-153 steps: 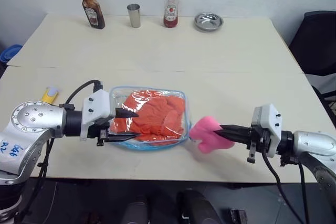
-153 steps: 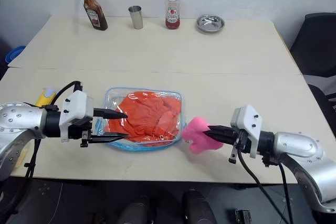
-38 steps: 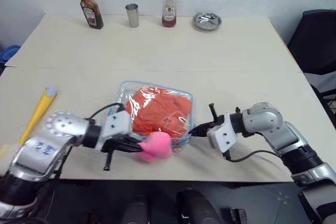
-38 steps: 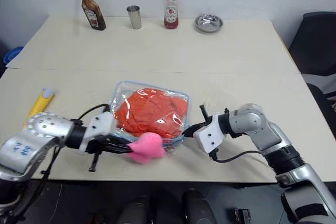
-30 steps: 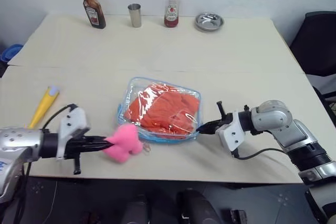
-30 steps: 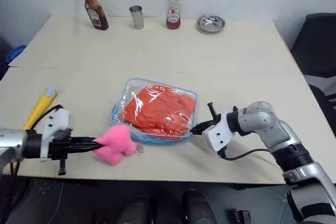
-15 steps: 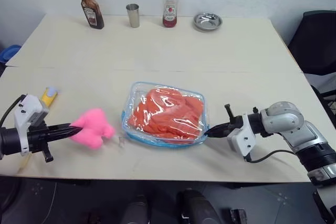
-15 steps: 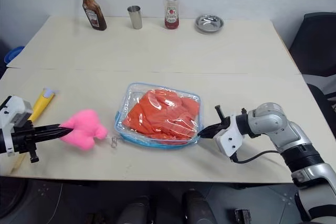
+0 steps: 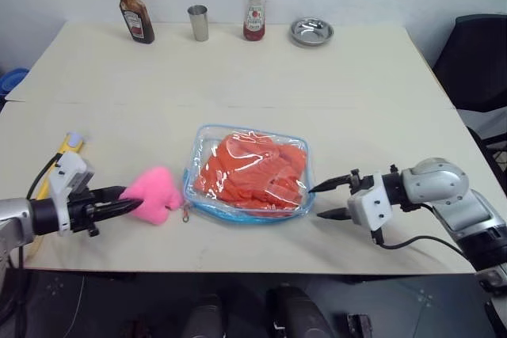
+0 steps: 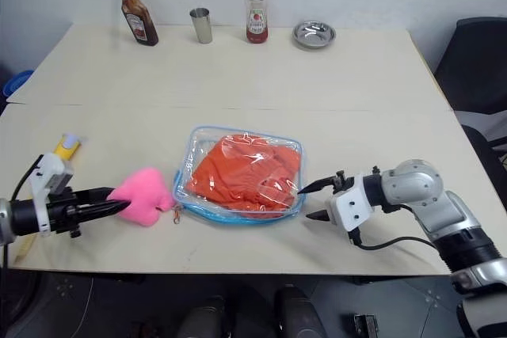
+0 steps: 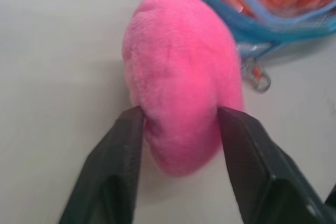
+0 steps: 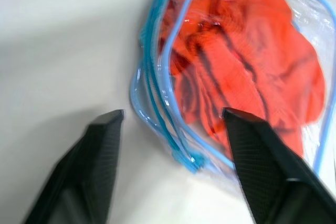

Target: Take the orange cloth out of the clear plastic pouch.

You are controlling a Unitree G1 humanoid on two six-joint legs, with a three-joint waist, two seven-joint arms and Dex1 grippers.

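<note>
A: Left of the pouch (image 9: 250, 174), what is sitting on the table (image 9: 238, 77)?

B: A yellow tube (image 9: 65, 150) is lying out at the far left edge. Nearer the pouch, the left gripper (image 9: 125, 203) is pointing toward it, its fingers (image 11: 119, 161) standing partly apart on either side of a pink ball (image 9: 155, 195). They are touching the fluff, though whether they are pressing it I cannot tell. The ball is resting on the table just beside the pouch's left edge, with a small metal pull (image 11: 257, 77) lying between them.

A: And the pouch itself?

B: It is lying flat in the middle of the near table, and the cloth (image 9: 253, 172) is sitting inside it, filling most of it.

A: What is happening right of the pouch?

B: The right gripper (image 9: 326, 200) is pointing at the pouch's right edge, fingers (image 12: 89, 166) spread wide and holding nothing, tips just clear of the blue trim.

A: Anything behind the pouch?

B: Well back, a sauce bottle (image 9: 131, 5), a metal cup (image 9: 198, 22), a ketchup bottle (image 9: 253, 10) and a metal dish (image 9: 310, 31) are standing in a row.
</note>
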